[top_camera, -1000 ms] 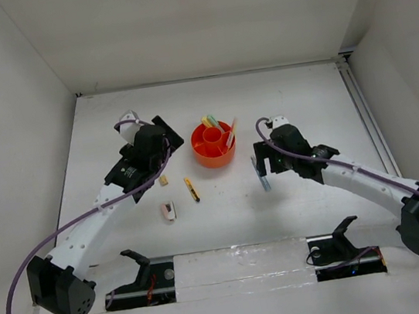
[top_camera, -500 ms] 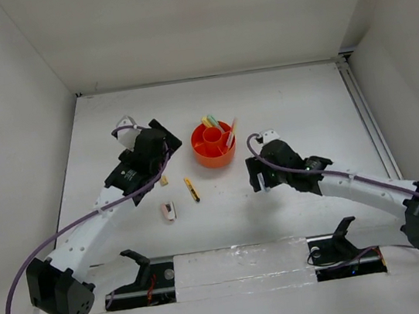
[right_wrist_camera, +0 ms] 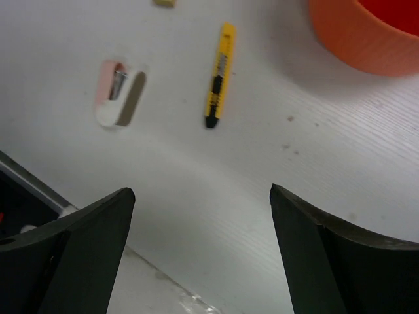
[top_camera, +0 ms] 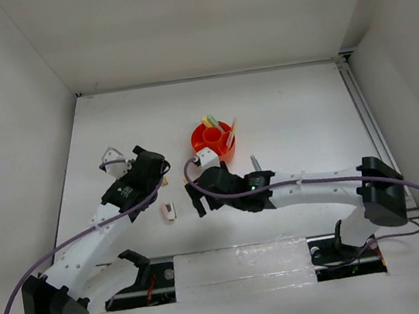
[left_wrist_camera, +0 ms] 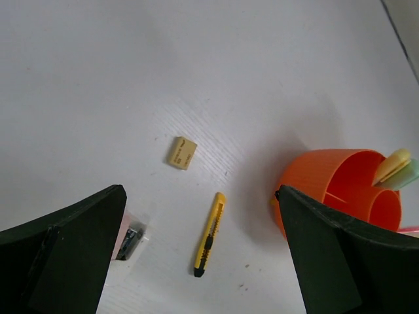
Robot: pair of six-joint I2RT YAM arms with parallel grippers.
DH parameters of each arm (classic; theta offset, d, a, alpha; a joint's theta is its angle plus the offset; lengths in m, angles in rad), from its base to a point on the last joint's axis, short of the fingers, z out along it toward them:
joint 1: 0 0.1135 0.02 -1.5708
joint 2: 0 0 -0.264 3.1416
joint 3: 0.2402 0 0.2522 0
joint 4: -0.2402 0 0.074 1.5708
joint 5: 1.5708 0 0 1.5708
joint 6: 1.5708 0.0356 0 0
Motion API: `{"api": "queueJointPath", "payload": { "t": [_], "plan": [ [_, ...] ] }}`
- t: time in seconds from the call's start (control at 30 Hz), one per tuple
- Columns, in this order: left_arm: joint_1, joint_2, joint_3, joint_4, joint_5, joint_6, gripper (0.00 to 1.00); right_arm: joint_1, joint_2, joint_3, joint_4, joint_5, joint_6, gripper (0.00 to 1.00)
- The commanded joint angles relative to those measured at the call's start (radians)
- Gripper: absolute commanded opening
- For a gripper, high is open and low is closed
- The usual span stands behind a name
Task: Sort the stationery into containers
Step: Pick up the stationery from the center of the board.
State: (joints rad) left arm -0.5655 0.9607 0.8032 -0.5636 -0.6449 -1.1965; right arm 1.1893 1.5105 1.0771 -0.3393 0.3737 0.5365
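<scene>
Hanging low over the table [right_wrist_camera: 275, 131] on the near-left side of the orange tub [right_wrist_camera: 366, 46], the right jaws [right_wrist_camera: 200, 193] stand spread wide and hold nothing. Just ahead of them, toward the tub, the yellow box cutter lies flat on the table, inside the span of the gap. Its long axis runs from the jaws away toward the tub's left flank, black tip nearest. It therefore crosses the line between the two fingers almost squarely. A forward drop should, I judge, put one finger on each long side with little turn of the wrist.

The pink-white stapler [right_wrist_camera: 118, 91] lies further left of the tub, apart from the box cutter. It is close enough that the finger on that side might brush it. The right arm looks the nearer of the two, since from above its wrist covers the box cutter.

Beyond the box cutter, the tan eraser [left_wrist_camera: 181, 152] lies clear of it. The left jaws [left_wrist_camera: 200, 193], also spread wide and empty, hang left of the tub. Judging by how small the box cutter looks in that wrist's view, they are farther from it.

Off the tub's near-right side, a grey-blue pen [top_camera: 254, 160] lies alone on the table. Yellow and pale green markers [left_wrist_camera: 393, 169] stand in the tub.
</scene>
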Motion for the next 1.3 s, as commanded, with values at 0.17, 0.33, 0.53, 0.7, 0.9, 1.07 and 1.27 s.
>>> {"api": "queueJointPath", "payload": {
  "t": [0.17,0.33,0.53,0.7,0.9,1.07,1.27],
  "plan": [
    [0.163,0.101,-0.111,0.154,0.196,0.102,1.00,0.049,0.137,0.184,0.048,0.073,0.017,0.90],
    [0.188,0.183,-0.111,0.260,0.275,0.233,1.00,0.058,0.123,0.193,0.037,0.073,0.008,0.90],
    [0.188,0.262,-0.124,0.373,0.346,0.343,0.99,0.058,0.018,0.104,0.037,0.093,-0.020,0.90],
    [0.188,0.338,-0.105,0.398,0.346,0.364,0.85,0.058,-0.070,0.046,0.046,0.054,-0.070,0.90],
    [0.188,0.473,-0.061,0.398,0.327,0.390,0.65,0.058,-0.194,-0.023,0.065,0.045,-0.090,0.90],
    [0.188,0.509,-0.039,0.389,0.327,0.379,0.61,0.058,-0.279,-0.077,0.056,0.063,-0.099,0.90],
    [0.188,0.544,-0.030,0.367,0.317,0.370,0.53,0.058,-0.380,-0.109,0.045,0.083,-0.099,0.90]
  ]
}}
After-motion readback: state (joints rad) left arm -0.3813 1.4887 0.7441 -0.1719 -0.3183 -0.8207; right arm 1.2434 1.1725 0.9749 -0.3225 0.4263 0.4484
